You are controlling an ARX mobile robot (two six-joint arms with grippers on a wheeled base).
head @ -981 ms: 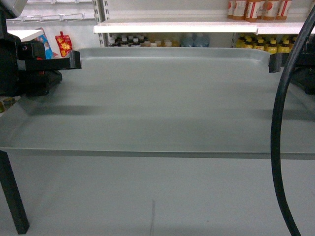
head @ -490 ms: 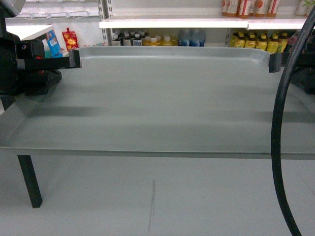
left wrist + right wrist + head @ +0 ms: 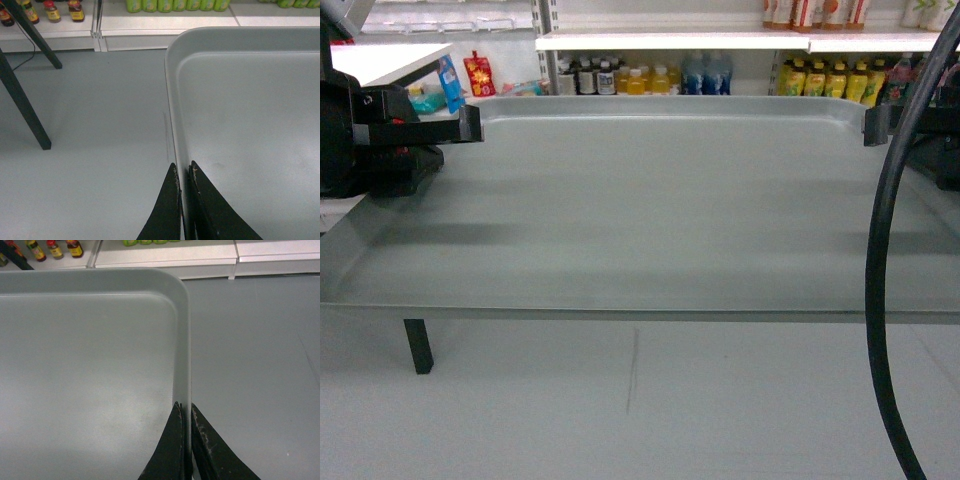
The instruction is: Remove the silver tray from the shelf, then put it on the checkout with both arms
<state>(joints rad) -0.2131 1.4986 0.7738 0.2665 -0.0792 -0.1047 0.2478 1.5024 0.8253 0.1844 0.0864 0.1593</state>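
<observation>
Head view shows the silver tray [image 3: 650, 210] held up in the air across nearly the whole width, its near rim closest to the camera and grey floor [image 3: 640, 400] visible beneath it. A thick black cable [image 3: 876, 300] curves down at the near right. The left hand [image 3: 470, 122] grips the tray's left rim toward the far corner, and the right hand [image 3: 872, 124] grips the right rim opposite. From the left wrist, the left hand's two black fingers [image 3: 167, 210] are pinched tight on the raised rim, one outside and one inside, with the tray's flat inside [image 3: 250, 140] stretching away to a rounded far corner. The right wrist shows the same: the right hand [image 3: 184, 440] clamped closed over the right rim, floor off to its right. A dark table leg [image 3: 417, 345] stands on the floor at left. Farther off, white shelves [image 3: 720, 40] carry rows of bottles [image 3: 640, 80], well beyond the tray.
</observation>
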